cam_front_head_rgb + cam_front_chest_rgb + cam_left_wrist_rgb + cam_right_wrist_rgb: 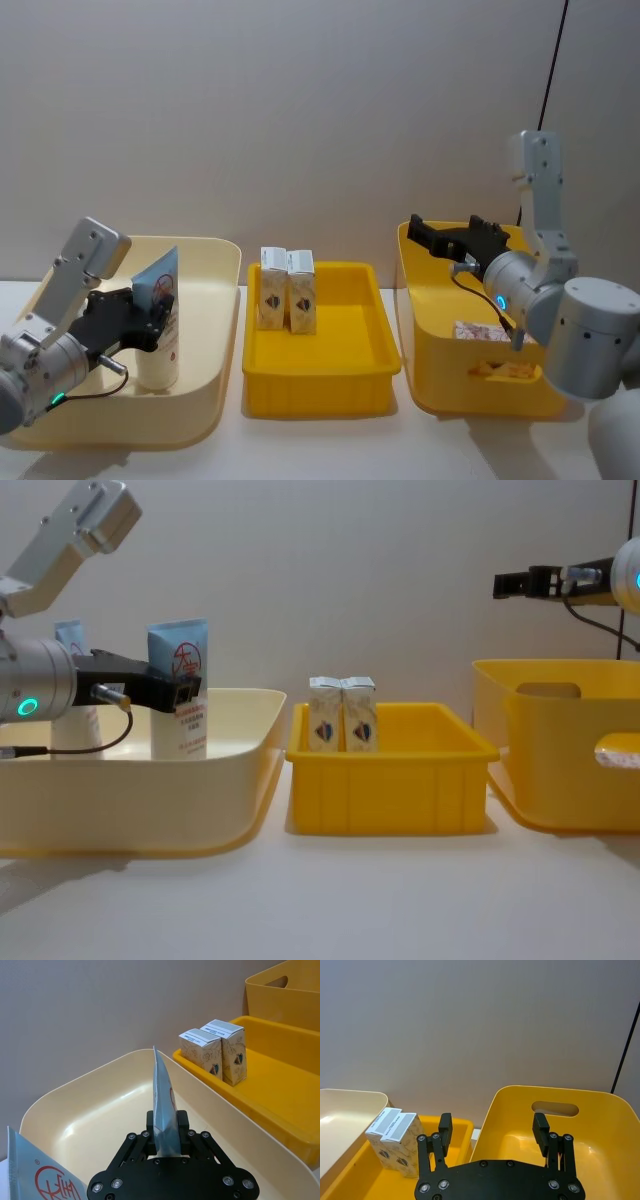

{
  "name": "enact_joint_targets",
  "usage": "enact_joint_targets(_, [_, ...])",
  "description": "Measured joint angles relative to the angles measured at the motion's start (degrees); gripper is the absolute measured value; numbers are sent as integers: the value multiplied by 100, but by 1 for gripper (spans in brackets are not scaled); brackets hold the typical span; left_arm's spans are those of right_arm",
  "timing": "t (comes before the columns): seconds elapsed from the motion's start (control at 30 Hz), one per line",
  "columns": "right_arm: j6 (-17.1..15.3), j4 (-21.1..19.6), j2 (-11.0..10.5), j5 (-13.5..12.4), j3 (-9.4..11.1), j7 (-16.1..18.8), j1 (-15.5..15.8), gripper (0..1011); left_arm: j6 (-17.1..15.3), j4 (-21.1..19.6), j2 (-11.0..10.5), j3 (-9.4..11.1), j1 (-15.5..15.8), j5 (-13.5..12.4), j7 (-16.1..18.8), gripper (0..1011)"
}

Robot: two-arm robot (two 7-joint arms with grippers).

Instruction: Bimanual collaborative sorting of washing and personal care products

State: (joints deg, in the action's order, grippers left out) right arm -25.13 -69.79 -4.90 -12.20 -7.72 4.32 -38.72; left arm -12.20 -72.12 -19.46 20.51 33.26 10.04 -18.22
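A white squeeze tube [160, 325] with a pale blue crimped end stands upright in the cream bin [222, 340], and my left gripper [157, 308] is shut on it. From the left wrist the tube [165, 1110] shows edge-on between the fingers. A second tube [68, 640] stands behind that arm. Two white cartons [286, 289] stand side by side at the back left of the shallow yellow tray [330, 385]. My right gripper [455, 233] hangs open and empty above the back rim of the deep yellow bin [430, 350].
A printed item [482, 331] lies inside the deep yellow bin, partly hidden by my right arm. The three containers sit in a row on a white table [380, 900], close to a plain wall. A black cable [552, 60] runs down at the right.
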Motion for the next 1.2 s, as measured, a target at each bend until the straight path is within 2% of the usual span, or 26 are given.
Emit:
enact_joint_targets(0.73, [0,0,0,0,0,0,0,1001,45,71,14,2,47,-9,-35,233])
enact_joint_targets(0.9, [0,0,0,0,0,0,0,1001,245,277,55,15,224,-41,-128,233])
enact_joint_targets(1.2, [0,0,0,0,0,0,0,1001,609,634,116,32,740,-122,-351,234])
